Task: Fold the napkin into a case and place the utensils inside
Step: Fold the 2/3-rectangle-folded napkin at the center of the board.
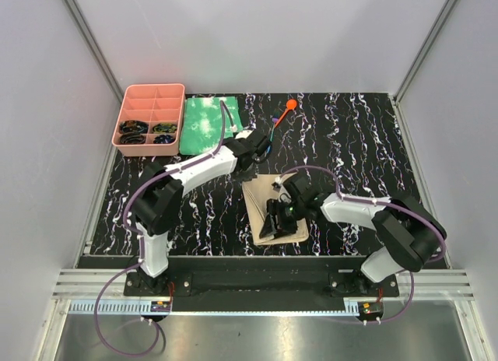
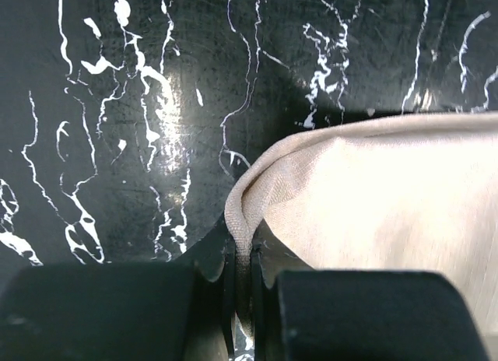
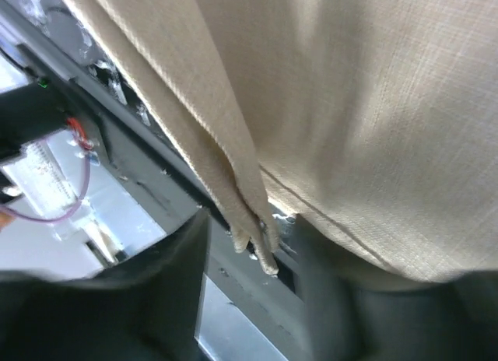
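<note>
Nearest the arm bases, the napkin lies on the table at its near middle, a plain tan cloth with a fine, even weave and no pattern, creased into a rough slanted rectangle. The right arm's fingers are over its near half; in the right wrist view they stand apart, dark and blurred, with a doubled, stitched edge of the napkin hanging down into the gap between them and daylight on either side of it, so nothing is clamped. The cloth above them drapes in soft folds. At the napkin's far corner the left arm's fingers are pressed together on a rolled lip of the fabric, which bunches into a narrow ridge where they pinch it; the rest spreads flat and smooth to the right. The table is glossy black with thin white marble-like veins. Farther back lies the orange spoon, thin plastic with a small round head, and just beside its handle a slim blue utensil, partly hidden by the left arm. To their left lies a green-and-white mottled cloth, and beside that, at the far left corner, a salmon-pink plastic tray split into compartments, the nearer ones holding small dark items
</note>
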`<state>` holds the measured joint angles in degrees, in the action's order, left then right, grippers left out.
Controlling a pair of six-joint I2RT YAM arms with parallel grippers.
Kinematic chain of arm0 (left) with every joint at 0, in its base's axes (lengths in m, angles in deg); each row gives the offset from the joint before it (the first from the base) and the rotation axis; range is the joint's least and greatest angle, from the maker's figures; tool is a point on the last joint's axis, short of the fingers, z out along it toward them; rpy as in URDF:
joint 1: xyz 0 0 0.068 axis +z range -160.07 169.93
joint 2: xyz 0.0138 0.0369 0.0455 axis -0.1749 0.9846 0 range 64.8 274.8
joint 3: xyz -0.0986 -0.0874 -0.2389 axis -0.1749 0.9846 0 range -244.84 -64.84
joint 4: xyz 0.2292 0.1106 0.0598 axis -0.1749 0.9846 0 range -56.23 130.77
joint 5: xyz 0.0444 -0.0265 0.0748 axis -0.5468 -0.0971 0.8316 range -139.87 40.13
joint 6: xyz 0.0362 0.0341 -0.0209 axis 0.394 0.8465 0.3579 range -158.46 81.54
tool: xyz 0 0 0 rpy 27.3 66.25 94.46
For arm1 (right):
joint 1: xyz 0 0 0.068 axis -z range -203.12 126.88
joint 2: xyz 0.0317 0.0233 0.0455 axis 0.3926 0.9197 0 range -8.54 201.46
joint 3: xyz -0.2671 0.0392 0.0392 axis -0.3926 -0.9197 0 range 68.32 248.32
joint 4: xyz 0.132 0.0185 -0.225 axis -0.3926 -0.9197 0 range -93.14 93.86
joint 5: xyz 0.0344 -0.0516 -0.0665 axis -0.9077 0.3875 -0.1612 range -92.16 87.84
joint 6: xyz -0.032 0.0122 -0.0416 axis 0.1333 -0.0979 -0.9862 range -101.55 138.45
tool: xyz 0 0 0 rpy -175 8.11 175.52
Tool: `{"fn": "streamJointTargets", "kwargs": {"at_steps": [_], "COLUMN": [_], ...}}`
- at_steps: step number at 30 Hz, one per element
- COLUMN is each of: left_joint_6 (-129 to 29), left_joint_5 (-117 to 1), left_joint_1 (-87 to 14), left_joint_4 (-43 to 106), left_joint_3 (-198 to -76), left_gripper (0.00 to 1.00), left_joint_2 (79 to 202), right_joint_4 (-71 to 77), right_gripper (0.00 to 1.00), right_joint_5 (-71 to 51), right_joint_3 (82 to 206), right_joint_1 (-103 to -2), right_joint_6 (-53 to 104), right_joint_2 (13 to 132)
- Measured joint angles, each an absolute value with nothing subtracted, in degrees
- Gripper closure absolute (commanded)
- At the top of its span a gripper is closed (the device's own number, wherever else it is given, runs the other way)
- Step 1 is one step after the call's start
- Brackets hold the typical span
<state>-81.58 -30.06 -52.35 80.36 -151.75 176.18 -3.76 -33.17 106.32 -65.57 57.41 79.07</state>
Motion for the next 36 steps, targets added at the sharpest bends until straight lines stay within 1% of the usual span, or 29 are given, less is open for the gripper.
{"fn": "streamJointTargets", "kwargs": {"at_steps": [1, 5, 7, 8, 10, 11, 14, 15, 17, 18, 19, 22, 25, 36], "left_joint_6": [-80.9, -78.7, -77.9, -77.7, -77.3, -77.1, -76.8, -76.6, -76.4, -76.3, -76.2, -76.0, -75.9, -76.0], "left_joint_5": [-30.3, -30.7, -31.0, -31.2, -31.6, -31.7, -32.1, -32.2, -32.4, -32.4, -32.5, -32.6, -32.8, -33.6], "left_joint_1": [-52.3, -52.3, -52.3, -52.3, -52.3, -52.3, -52.3, -52.3, -52.3, -52.3, -52.3, -52.3, -52.3, -52.3], "left_joint_4": [79.2, 77.3, 76.5, 76.4, 76.3, 76.1, 75.9, 75.8, 75.7, 75.7, 75.7, 75.6, 75.6, 75.6], "left_joint_3": [-150.4, -147.5, -146.9, -146.8, -146.7, -146.7, -146.7, -146.7, -146.7, -146.7, -146.7, -146.7, -146.7, -146.9], "left_gripper": [1.00, 1.00, 1.00, 1.00, 1.00, 1.00, 1.00, 1.00, 1.00, 1.00, 1.00, 1.00, 1.00, 1.00], "left_joint_2": [175.0, 173.2, 173.2, 173.2, 173.2, 173.2, 173.2, 173.2, 173.2, 173.2, 173.2, 173.2, 173.2, 173.7], "right_joint_4": [-3.8, -4.9, -5.4, -5.6, -6.1, -6.4, -6.7, -6.6, -6.8, -6.8, -7.0, -7.4, -7.6, -6.2], "right_gripper": [0.30, 0.25, 0.25, 0.28, 0.35, 0.47, 0.68, 0.78, 0.86, 0.91, 0.93, 0.97, 0.98, 0.99], "right_joint_5": [-33.6, -35.8, -37.2, -37.8, -38.4, -38.7, -39.4, -39.4, -39.4, -39.5, -39.5, -39.7, -40.0, -42.6], "right_joint_3": [106.6, 108.4, 110.1, 111.2, 113.6, 115.3, 121.5, 123.3, 126.4, 127.7, 129.2, 133.1, 136.6, 143.7], "right_joint_1": [-65.0, -60.4, -57.5, -56.0, -53.9, -53.0, -52.0, -51.9, -51.8, -51.8, -51.8, -51.8, -51.8, -51.8], "right_joint_6": [57.4, 57.2, 56.8, 56.5, 55.8, 55.3, 53.8, 53.4, 52.7, 52.4, 52.2, 51.6, 51.6, 52.4], "right_joint_2": [78.9, 77.2, 76.9, 76.9, 77.2, 77.9, 82.7, 84.7, 88.6, 90.6, 92.6, 97.8, 102.9, 111.1]}}
